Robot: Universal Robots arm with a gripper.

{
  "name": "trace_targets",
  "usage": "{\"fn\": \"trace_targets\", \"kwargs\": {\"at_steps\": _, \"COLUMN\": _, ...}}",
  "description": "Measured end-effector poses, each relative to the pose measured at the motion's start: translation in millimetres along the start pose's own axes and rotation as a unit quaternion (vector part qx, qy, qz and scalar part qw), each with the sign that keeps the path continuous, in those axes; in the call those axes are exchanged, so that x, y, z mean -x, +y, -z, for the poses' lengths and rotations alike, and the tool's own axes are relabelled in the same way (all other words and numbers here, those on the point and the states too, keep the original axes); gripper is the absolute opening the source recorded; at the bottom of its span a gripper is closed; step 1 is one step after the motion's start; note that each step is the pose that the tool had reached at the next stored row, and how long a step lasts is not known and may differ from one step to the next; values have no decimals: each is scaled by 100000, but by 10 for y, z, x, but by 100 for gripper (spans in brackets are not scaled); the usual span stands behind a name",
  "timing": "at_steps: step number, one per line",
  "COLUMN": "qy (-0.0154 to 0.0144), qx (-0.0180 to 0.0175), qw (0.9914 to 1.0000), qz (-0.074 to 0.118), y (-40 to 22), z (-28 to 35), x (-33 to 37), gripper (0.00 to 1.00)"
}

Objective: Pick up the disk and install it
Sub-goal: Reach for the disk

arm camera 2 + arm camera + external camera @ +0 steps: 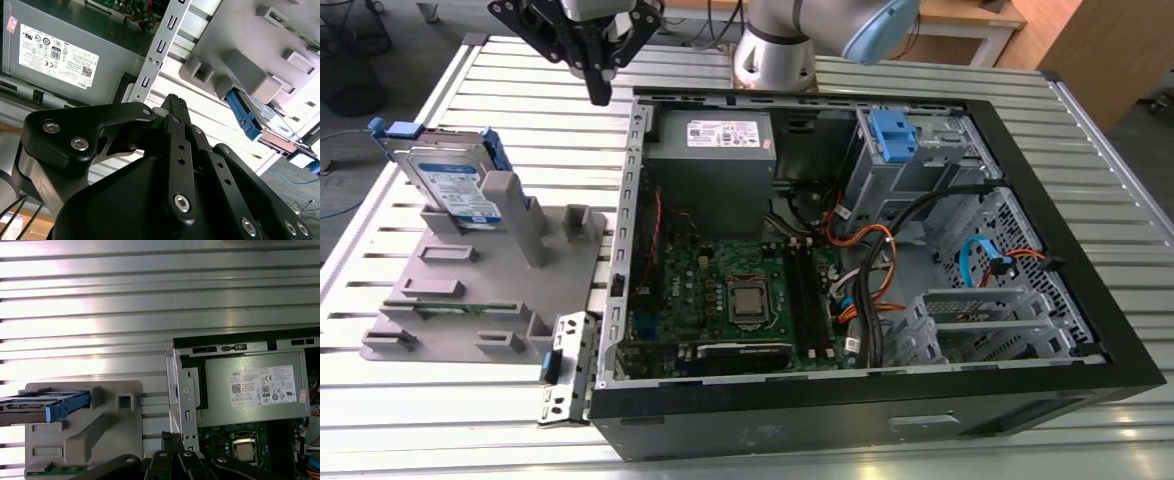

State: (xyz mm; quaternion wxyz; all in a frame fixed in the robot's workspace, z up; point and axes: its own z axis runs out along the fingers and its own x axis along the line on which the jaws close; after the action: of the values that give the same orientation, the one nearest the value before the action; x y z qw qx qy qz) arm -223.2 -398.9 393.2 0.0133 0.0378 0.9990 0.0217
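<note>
While the gripper [598, 92] hangs high over the slatted table [520, 100], just off the far left corner of the open computer case [854, 410] in the exterior view, we see its claw pinched fully together with nothing in it. The disk [454, 190] stands on edge in a slot of the grey holder [454, 290] on the exterior view's left, well apart from the claw. We'd judge it's propped upright so its top edge is free to grab. Inside the case sit 1 power supply [710, 150], the motherboard [720, 290], loose cables [907, 230] and 1 blue clip [891, 135].
</note>
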Motion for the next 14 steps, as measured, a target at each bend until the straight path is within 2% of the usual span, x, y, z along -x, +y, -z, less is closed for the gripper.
{"fn": "trace_targets", "kwargs": {"at_steps": 14, "qy": -1, "qx": 1, "qw": 100000, "qz": -4, "y": -2, "z": 1, "x": -32, "gripper": 11}}
